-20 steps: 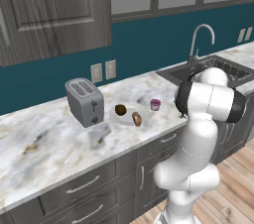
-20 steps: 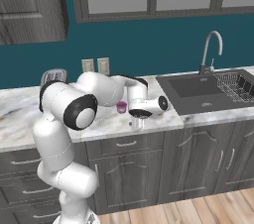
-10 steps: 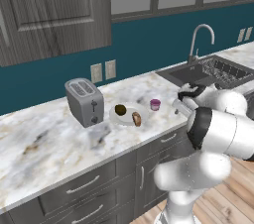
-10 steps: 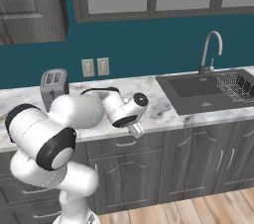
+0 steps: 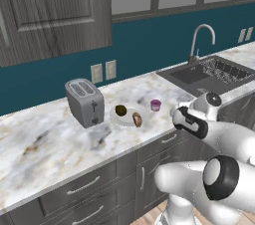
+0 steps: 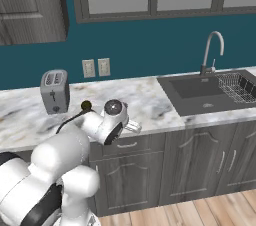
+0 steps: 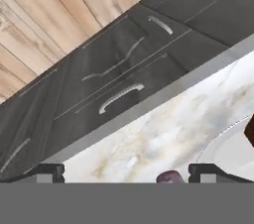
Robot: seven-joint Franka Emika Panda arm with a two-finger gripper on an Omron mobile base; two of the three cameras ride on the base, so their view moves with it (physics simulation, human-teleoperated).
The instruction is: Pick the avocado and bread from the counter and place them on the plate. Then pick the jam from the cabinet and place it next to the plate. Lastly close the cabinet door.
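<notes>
Silver toaster (image 5: 85,101) stands just beside plate (image 5: 125,119) on marble counter (image 5: 45,144).

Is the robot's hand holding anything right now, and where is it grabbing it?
No, nothing is held. The gripper is open, its two finger tips wide apart over the counter, with the small purple jar well away from them, ungrasped.

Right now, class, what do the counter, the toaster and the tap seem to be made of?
The counter: polished marble or a look-alike, judging by grey and tan veins on white. The toaster: probably brushed metal, being plain matt grey with dark slots. The tap: likely polished steel or chrome, as a thin silver arch with light highlights.
</notes>
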